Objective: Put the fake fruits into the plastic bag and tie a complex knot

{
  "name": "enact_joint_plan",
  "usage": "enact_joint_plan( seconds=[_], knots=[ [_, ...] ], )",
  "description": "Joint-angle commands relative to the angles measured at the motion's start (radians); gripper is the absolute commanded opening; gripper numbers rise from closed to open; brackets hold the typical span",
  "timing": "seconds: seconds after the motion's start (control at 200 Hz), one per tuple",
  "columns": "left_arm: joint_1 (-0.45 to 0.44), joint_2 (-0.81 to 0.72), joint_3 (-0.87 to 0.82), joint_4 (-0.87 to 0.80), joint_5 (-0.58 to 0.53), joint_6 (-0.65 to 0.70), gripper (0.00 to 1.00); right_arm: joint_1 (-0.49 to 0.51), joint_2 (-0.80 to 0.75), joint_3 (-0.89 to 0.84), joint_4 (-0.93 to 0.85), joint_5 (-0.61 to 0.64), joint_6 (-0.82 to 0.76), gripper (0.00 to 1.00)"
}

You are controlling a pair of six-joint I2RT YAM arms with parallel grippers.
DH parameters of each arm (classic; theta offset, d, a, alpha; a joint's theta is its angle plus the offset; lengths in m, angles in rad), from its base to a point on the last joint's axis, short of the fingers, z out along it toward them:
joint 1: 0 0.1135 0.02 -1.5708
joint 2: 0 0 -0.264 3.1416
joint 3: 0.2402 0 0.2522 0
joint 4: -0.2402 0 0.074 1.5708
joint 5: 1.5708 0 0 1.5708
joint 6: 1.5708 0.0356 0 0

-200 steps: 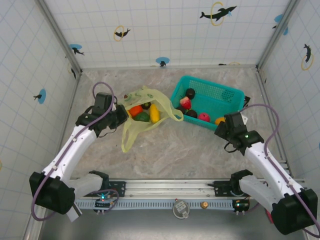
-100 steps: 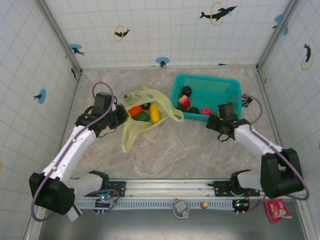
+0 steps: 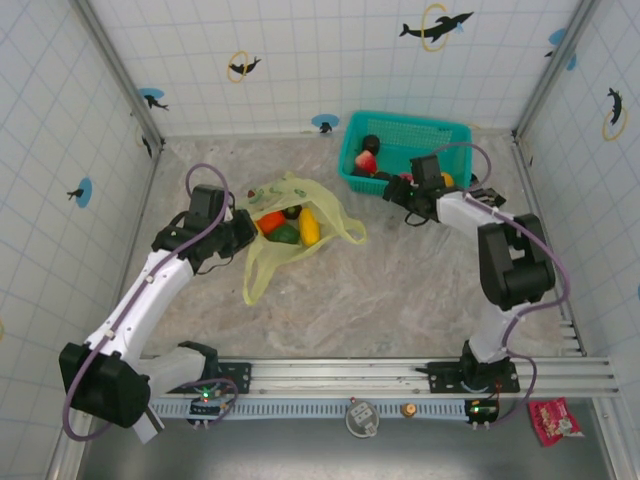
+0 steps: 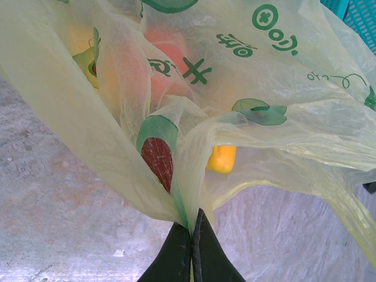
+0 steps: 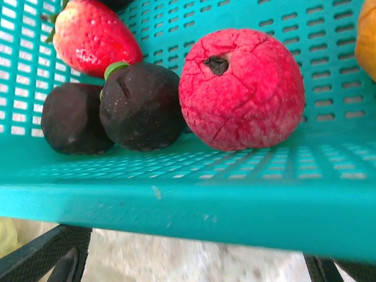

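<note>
The yellow-green plastic bag (image 3: 262, 268) lies open left of centre with orange (image 3: 271, 221), green (image 3: 285, 235) and yellow (image 3: 309, 227) fake fruits inside. My left gripper (image 3: 241, 233) is shut on the bag's left edge; film is pinched between its fingertips (image 4: 192, 235). A yellow fruit (image 4: 221, 158) shows under the film. Its handles lie loose, and a knot is out of view. My right gripper (image 3: 396, 190) stands open at the near rim of the teal basket (image 5: 176, 211). Just beyond the rim lie a red fruit (image 5: 241, 88), two dark ones (image 5: 141, 106) and a strawberry (image 5: 94, 35).
The teal basket (image 3: 440, 135) sits against the back wall, right of centre. Tiled walls close the table on three sides. Bare marbled tabletop (image 3: 400, 280) spreads in front of the basket and bag. A rail runs along the near edge (image 3: 350, 375).
My right arm swung forward and left, and the basket slid from the right middle of the table to the back wall. The left gripper and bag stayed put.
</note>
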Motion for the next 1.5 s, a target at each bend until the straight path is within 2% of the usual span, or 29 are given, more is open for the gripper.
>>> enact_joint_plan(
  seconds=[0.0, 0.115, 0.175, 0.315, 0.415, 0.515, 0.585, 0.771, 0.826, 0.856, 0.941, 1.021, 1.081, 1.161, 1.246, 1.371, 1.491],
  knots=[
    [0.008, 0.011, 0.007, 0.009, 0.011, 0.024, 0.0, -0.019, 0.032, 0.085, -0.01, 0.024, -0.061, 0.96],
    [0.008, 0.015, 0.006, 0.009, 0.01, 0.03, 0.0, 0.004, -0.062, 0.005, 0.047, 0.039, -0.184, 1.0],
    [0.009, 0.017, 0.006, 0.011, 0.011, 0.034, 0.0, 0.02, -0.152, -0.09, 0.117, 0.024, -0.248, 0.89],
    [0.008, 0.026, 0.006, 0.024, 0.023, 0.053, 0.0, 0.066, -0.409, -0.374, 0.324, 0.058, -0.369, 0.87],
    [0.008, 0.029, 0.006, 0.035, 0.033, 0.058, 0.0, 0.048, -0.552, -0.581, 0.448, 0.065, -0.424, 0.87],
    [0.008, 0.022, 0.002, 0.05, 0.045, 0.061, 0.0, 0.027, -0.667, -0.725, 0.484, 0.171, -0.461, 0.87],
    [0.008, 0.018, -0.006, 0.052, 0.046, 0.061, 0.0, 0.008, -0.738, -0.807, 0.503, 0.201, -0.478, 0.87],
    [0.008, 0.004, -0.018, 0.049, 0.048, 0.074, 0.0, -0.052, -0.859, -0.988, 0.617, 0.159, -0.592, 0.86],
    [0.008, 0.0, -0.019, 0.046, 0.043, 0.082, 0.0, -0.061, -0.892, -1.028, 0.66, 0.087, -0.636, 0.85],
    [0.009, -0.001, -0.022, 0.042, 0.039, 0.086, 0.0, -0.061, -0.906, -1.045, 0.688, -0.005, -0.68, 0.85],
    [0.008, -0.005, -0.024, 0.038, 0.039, 0.101, 0.0, -0.03, -0.953, -1.078, 0.751, -0.221, -0.78, 0.84],
    [0.009, -0.005, -0.027, 0.031, 0.042, 0.116, 0.0, 0.037, -0.987, -1.092, 0.813, -0.337, -0.888, 0.84],
    [0.008, -0.004, -0.027, 0.024, 0.041, 0.121, 0.0, 0.105, -0.983, -1.044, 0.766, -0.404, -0.98, 0.84],
    [0.009, -0.005, -0.03, 0.021, 0.042, 0.124, 0.0, 0.2, -0.94, -0.951, 0.695, -0.431, -1.052, 0.84],
    [0.008, -0.005, -0.032, 0.02, 0.039, 0.122, 0.0, 0.272, -0.869, -0.891, 0.742, -0.424, -1.081, 0.85],
    [0.008, -0.006, -0.03, 0.02, 0.037, 0.121, 0.0, 0.312, -0.733, -0.784, 0.807, -0.395, -1.079, 0.85],
    [0.008, -0.007, -0.027, 0.017, 0.036, 0.119, 0.0, 0.322, -0.595, -0.688, 0.801, -0.389, -1.082, 0.78]
  ],
)
